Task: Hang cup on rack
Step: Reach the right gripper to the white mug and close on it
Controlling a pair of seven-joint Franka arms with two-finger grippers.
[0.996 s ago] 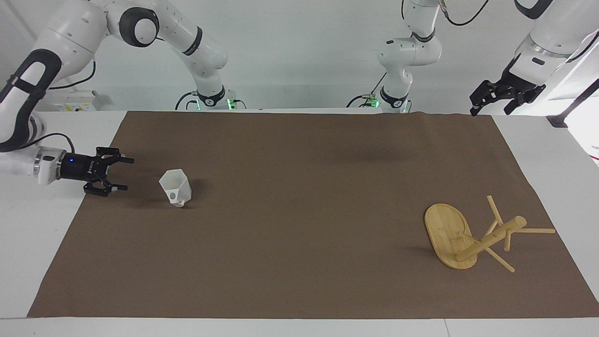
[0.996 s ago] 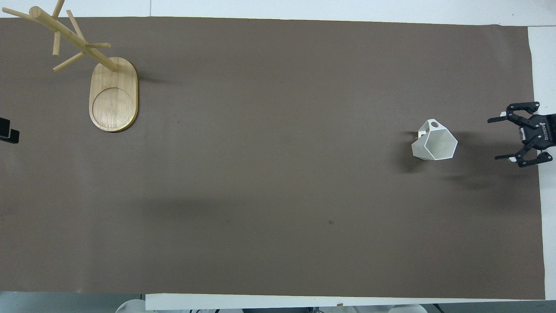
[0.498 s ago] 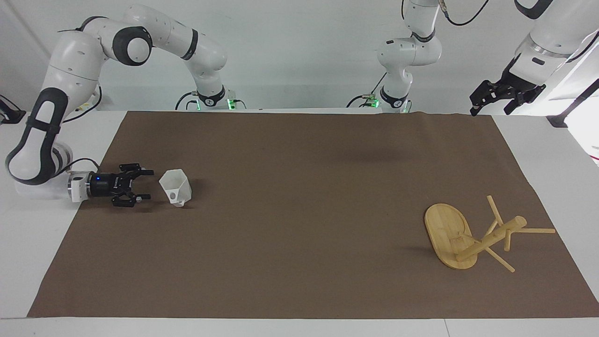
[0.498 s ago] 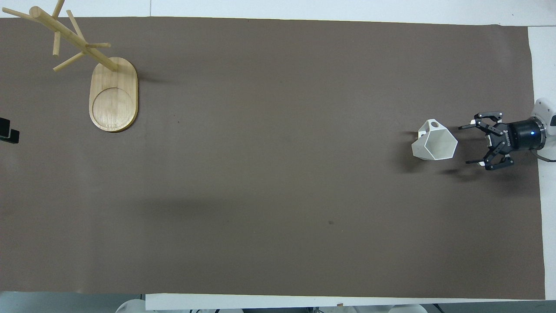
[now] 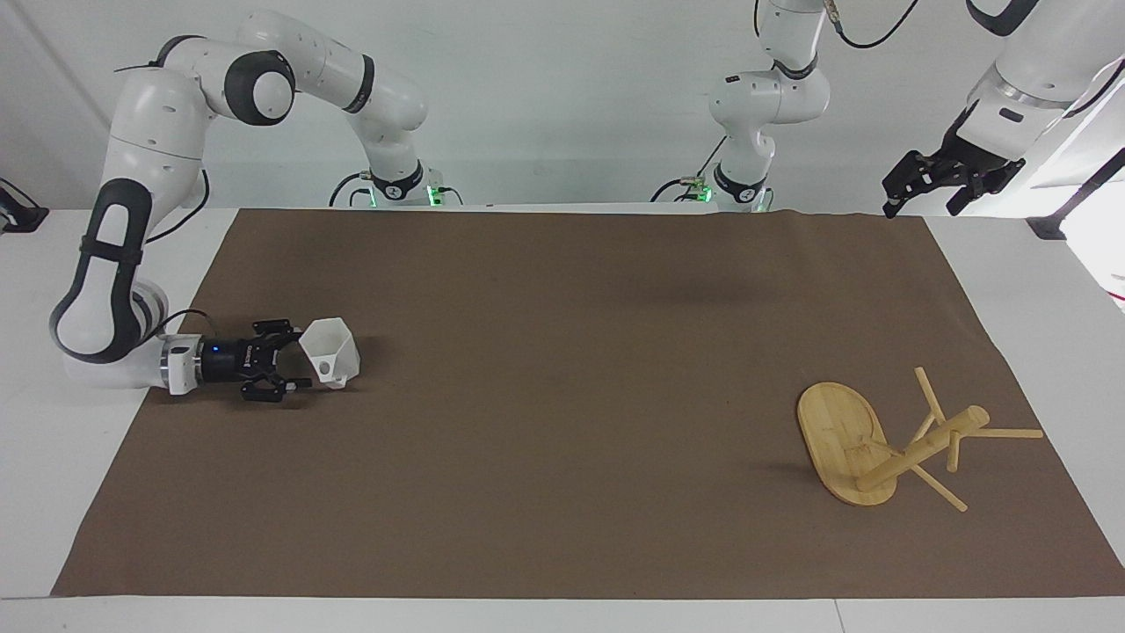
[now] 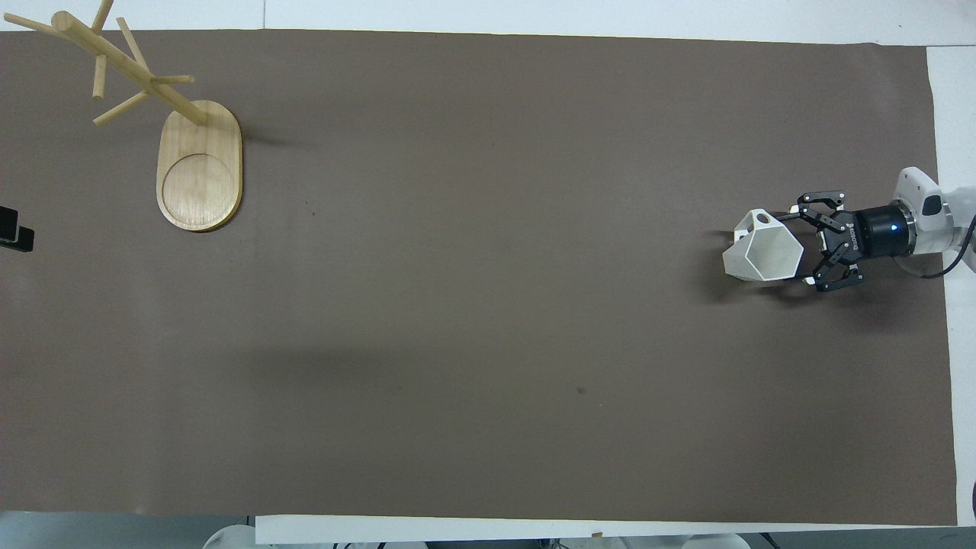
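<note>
My left gripper [image 5: 923, 186] hangs in the air about midway between the table's near and far edges, at the left arm's end, waiting; I cannot tell how it is set. A brown mat [image 5: 562, 422] covers most of the table [image 5: 195, 299]. At the right arm's end of the mat, my right gripper [image 5: 294, 356] lies low and level over the mat, its fingers [image 6: 816, 197] spread wide and reaching along both sides of the cup [image 5: 330, 351] without clamping it. The white cup stands on the mat, its rim tilted, its handle [image 6: 760, 222] on the side away from me. Farthest out, well apart from the cup at the left arm's end, the rack [image 5: 888, 444] stands upright on its oval base [image 6: 200, 169], nothing hanging on its pegs
</note>
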